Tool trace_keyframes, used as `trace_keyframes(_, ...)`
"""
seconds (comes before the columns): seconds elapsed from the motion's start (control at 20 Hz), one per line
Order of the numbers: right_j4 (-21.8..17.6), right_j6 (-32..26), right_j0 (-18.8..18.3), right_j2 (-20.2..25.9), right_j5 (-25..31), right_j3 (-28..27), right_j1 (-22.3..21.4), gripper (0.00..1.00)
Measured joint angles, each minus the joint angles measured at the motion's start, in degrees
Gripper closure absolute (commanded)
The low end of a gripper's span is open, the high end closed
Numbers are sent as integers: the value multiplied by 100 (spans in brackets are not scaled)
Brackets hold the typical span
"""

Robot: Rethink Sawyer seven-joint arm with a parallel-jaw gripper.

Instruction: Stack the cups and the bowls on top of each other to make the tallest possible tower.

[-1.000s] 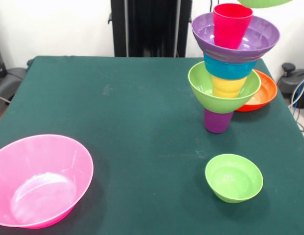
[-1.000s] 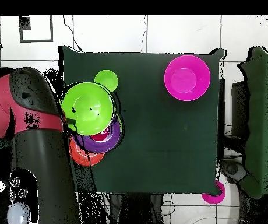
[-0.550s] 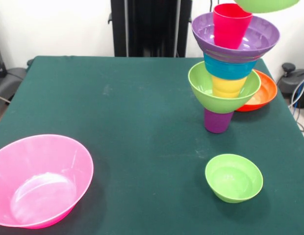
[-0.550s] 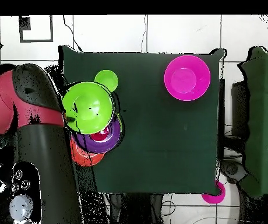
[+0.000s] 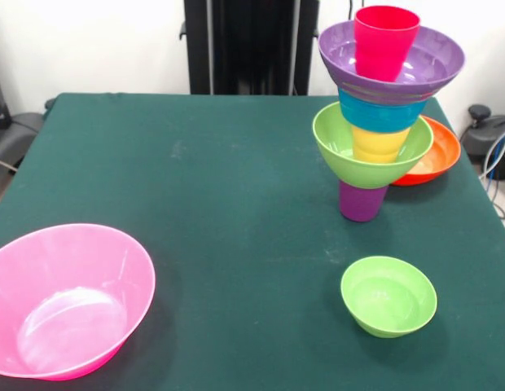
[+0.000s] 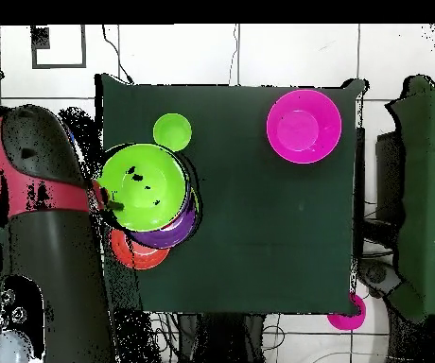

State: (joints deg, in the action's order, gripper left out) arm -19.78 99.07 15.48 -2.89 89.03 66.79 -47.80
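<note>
The tower [image 5: 375,122] stands at the table's right. From the bottom it is a purple cup [image 5: 362,202], a lime green bowl [image 5: 350,155], a yellow cup [image 5: 379,145], a blue bowl [image 5: 381,114], a wide purple bowl [image 5: 415,69] and a red cup [image 5: 386,41]. In the overhead view another lime green bowl [image 6: 146,186] hangs above the tower and hides most of it. Only the purple bowl's rim [image 6: 182,227] shows. My gripper [image 6: 106,197] holds this bowl by its left rim. The front view shows neither the gripper nor the held bowl.
A small lime green bowl [image 5: 388,295] [image 6: 172,129] sits on the table in front of the tower. An orange-red bowl [image 5: 436,155] [image 6: 131,251] lies just behind the tower. A large pink bowl [image 5: 65,297] [image 6: 304,126] rests at the opposite corner.
The held green bowl has moved out of the front view's top edge. Seen from overhead, it has shifted over the tower and now covers the red cup.
</note>
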Motion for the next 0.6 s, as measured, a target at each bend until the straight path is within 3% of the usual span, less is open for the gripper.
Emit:
trace_keyframes(0.35,-244,0,254,-132,866,-460,4,100)
trace_keyframes(0.6,-350,0,390,-194,994,-592,3,100)
